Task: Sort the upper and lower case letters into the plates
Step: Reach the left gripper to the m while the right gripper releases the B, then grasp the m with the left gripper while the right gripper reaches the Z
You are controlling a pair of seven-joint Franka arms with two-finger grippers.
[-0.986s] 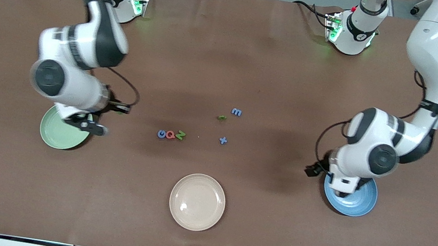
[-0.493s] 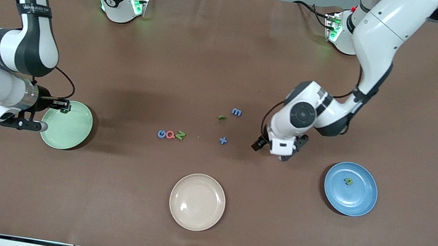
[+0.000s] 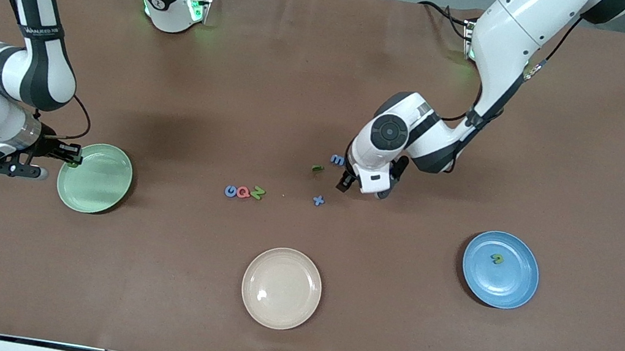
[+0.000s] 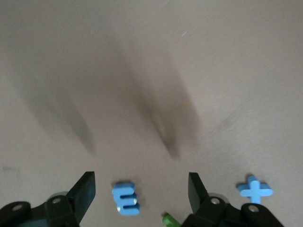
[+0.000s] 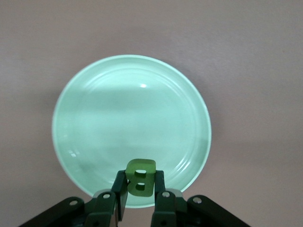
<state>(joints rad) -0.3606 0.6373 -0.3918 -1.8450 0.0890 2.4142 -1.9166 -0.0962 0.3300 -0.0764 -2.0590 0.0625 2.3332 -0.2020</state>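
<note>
My right gripper (image 3: 67, 155) is shut on a green letter B (image 5: 140, 177) and holds it over the rim of the mint green plate (image 3: 99, 193), which lies near the middle of the right wrist view (image 5: 94, 118) and is bare. My left gripper (image 3: 382, 186) is open and empty above a blue lower case m (image 3: 338, 159); in the left wrist view the m (image 4: 126, 198) lies between the open fingers (image 4: 85, 193). A small green letter (image 3: 317, 168) and a blue plus (image 3: 318, 200) lie close by. The blue plate (image 3: 513, 286) holds one green letter (image 3: 497, 259).
A blue G (image 3: 231, 190), a red Q (image 3: 243, 192) and a green N (image 3: 258, 192) lie in a row mid-table. A cream-beige plate (image 3: 277, 313) with nothing in it sits nearest the front camera. A brown mat covers the table.
My left gripper left the blue plate, where a green letter now lies, and moved to over the blue m. My right gripper shifted with the green B from beside the mint plate to its rim.
</note>
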